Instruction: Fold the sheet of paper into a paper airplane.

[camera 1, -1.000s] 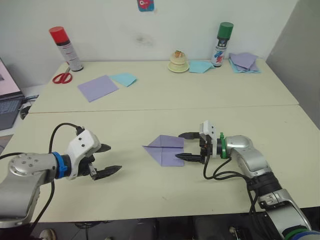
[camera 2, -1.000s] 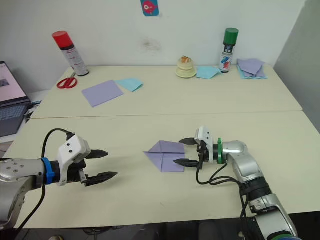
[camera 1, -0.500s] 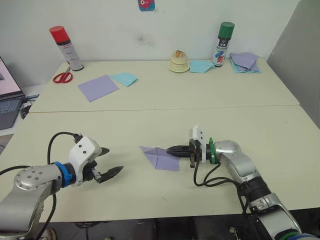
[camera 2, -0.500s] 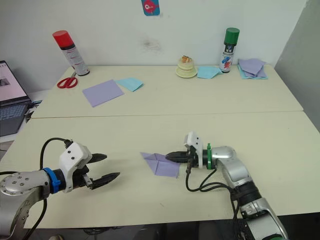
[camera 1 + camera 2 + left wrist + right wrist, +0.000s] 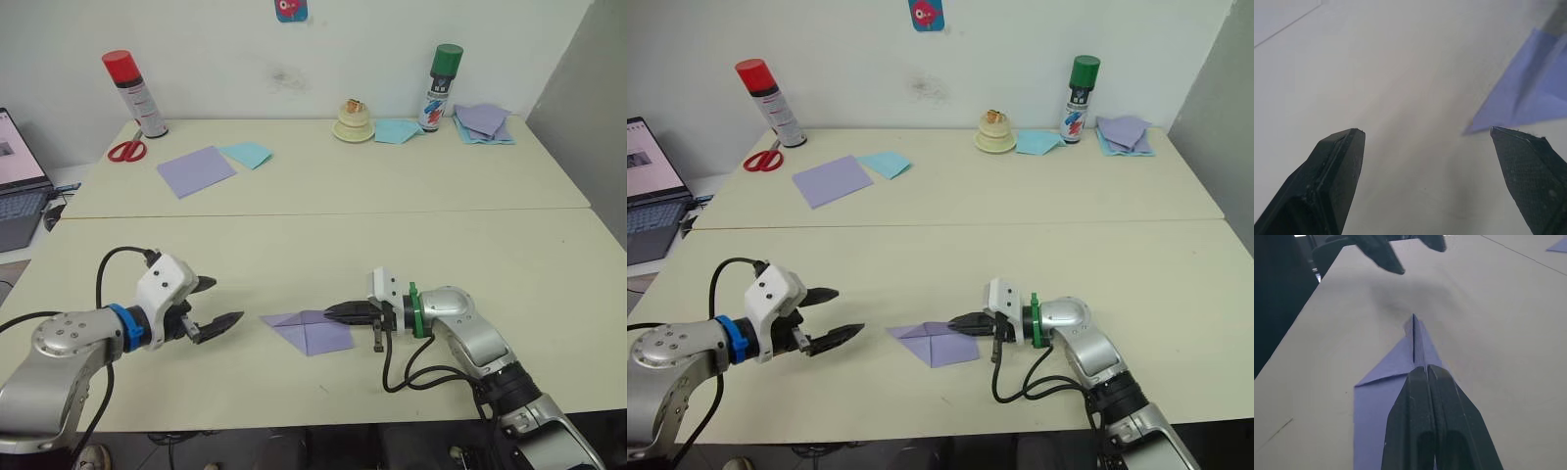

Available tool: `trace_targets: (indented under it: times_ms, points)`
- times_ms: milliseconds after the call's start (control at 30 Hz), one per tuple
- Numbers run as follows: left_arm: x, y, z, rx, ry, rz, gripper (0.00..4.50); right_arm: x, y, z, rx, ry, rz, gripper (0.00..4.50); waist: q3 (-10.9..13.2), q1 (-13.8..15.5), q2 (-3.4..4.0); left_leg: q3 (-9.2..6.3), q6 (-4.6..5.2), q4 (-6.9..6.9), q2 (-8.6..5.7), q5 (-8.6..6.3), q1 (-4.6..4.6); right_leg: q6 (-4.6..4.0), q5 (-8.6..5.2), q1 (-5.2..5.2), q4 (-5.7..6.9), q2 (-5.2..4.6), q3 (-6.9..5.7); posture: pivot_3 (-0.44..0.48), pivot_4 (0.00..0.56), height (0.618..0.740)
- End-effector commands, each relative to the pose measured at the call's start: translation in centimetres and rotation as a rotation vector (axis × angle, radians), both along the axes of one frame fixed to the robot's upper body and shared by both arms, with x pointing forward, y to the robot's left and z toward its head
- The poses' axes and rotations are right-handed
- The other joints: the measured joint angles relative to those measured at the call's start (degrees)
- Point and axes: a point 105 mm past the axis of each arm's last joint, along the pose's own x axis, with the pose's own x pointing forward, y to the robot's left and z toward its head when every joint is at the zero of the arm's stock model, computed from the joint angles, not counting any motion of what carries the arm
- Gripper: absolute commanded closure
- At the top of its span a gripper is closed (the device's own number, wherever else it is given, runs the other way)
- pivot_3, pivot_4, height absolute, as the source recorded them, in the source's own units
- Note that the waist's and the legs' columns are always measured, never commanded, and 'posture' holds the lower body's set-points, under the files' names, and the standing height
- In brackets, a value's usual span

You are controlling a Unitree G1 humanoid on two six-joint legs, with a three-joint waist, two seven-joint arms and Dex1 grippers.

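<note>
The sheet of paper lies on the near table as a lavender paper airplane (image 5: pixel 312 333), a flat dart with a raised centre ridge. Its nose points toward my left gripper. My right gripper (image 5: pixel 333 312) is shut on the rear of the ridge; in the right wrist view the closed fingertips (image 5: pixel 1426 374) pinch the fold of the paper airplane (image 5: pixel 1396 364). My left gripper (image 5: pixel 225 302) hovers open just left of the nose, not touching it. The left wrist view has its two black fingers (image 5: pixel 1337 166) wide apart, with the dart's tip (image 5: pixel 1528 93) beyond them.
On the far table are a red-capped spray can (image 5: pixel 132 93), scissors (image 5: pixel 122 150), a smooth lavender sheet (image 5: pixel 196 171), a light blue sheet (image 5: pixel 245 154), a small cake-like object (image 5: pixel 353 119), a green-capped can (image 5: pixel 444 86) and a paper pile (image 5: pixel 482 122). A laptop (image 5: pixel 20 186) sits far left.
My right gripper has shut on the airplane's rear and drawn it leftward along the table, bringing its nose close to the left gripper, which stays open.
</note>
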Motion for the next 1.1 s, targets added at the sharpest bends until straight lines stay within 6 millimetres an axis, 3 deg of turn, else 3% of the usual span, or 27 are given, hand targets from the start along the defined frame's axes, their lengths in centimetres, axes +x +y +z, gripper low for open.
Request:
trace_targets:
  times_ms: [33,67,167,333,367,467,600,700,867,1100]
  points:
    - [1.1,-1.0,1.6,-0.032,-0.051,-0.021,0.00,-0.7,0.5,0.8,-0.004,-0.073,0.065,4.45,0.0,0.0,0.00,0.00,0.00,0.00,0.00,0.00,0.00,0.00,0.00,0.00,0.00,0.00,0.00,0.000,0.150,0.740]
    - [1.4,-1.5,1.7,-0.030,-0.056,-0.035,0.00,-0.7,0.5,0.8,-0.004,-0.072,0.062,4.45,0.0,0.0,0.00,0.00,0.00,0.00,0.00,0.00,0.00,0.00,0.00,0.00,0.00,0.01,-0.01,0.000,0.150,0.740]
    - [1.8,-2.6,1.4,-0.016,-0.065,-0.071,0.00,-0.4,0.5,0.8,-0.005,-0.065,0.052,3.86,0.0,-0.1,0.00,0.02,-0.01,0.00,-0.01,0.01,0.01,0.00,0.00,0.00,0.01,0.01,0.03,0.000,0.150,0.740]
    - [2.2,-4.4,1.1,-0.033,-0.071,-0.122,0.00,-1.1,0.1,1.9,0.009,-0.019,0.077,2.11,0.0,0.0,0.00,0.01,-0.04,0.00,0.00,0.02,-0.02,0.00,0.00,-0.02,0.00,0.01,0.03,0.000,0.150,0.740]
    - [2.1,-4.9,0.9,-0.030,-0.068,-0.142,0.00,-1.3,0.0,2.4,0.028,0.009,0.087,2.11,0.0,0.0,0.00,0.01,-0.03,0.00,0.00,0.01,-0.03,0.00,0.00,-0.02,0.00,0.01,0.03,0.000,0.150,0.740]
    - [2.2,-6.0,0.6,-0.045,-0.073,-0.167,0.60,-1.1,-0.2,4.8,0.121,0.098,0.064,2.07,0.0,0.0,0.00,0.00,-0.02,0.00,0.00,0.01,-0.03,0.00,0.00,-0.01,-0.01,0.00,0.04,0.000,0.150,0.740]
    - [2.5,-6.8,0.5,-0.060,-0.076,-0.186,1.94,2.1,-0.3,7.2,0.260,0.198,-0.099,2.07,0.0,-0.1,0.00,0.00,-0.02,0.00,0.01,0.01,-0.01,0.00,0.00,-0.01,0.02,0.00,0.04,0.000,0.150,0.740]
    - [2.5,-7.3,0.2,-0.070,-0.064,-0.205,2.92,3.7,-0.3,7.0,0.263,0.217,-0.154,2.68,0.0,0.0,0.00,-0.02,-0.03,0.00,0.00,0.02,0.00,0.00,0.00,-0.01,0.03,0.02,0.01,0.000,0.150,0.740]
    - [1.5,-8.5,-0.7,-0.080,-0.017,-0.272,4.50,5.7,0.5,3.4,0.104,0.187,-0.240,4.46,0.0,-0.1,-0.01,0.04,-0.05,0.00,-0.05,0.03,-0.04,0.00,0.00,-0.04,-0.01,0.02,0.06,0.000,0.150,0.740]
    - [-0.2,-9.0,-2.2,-0.068,0.033,-0.304,4.50,1.4,1.1,1.8,0.013,0.255,-0.041,4.46,0.0,0.0,0.00,0.06,-0.03,0.00,-0.01,0.01,-0.08,0.00,0.00,-0.09,-0.02,0.00,0.08,0.000,0.150,0.740]
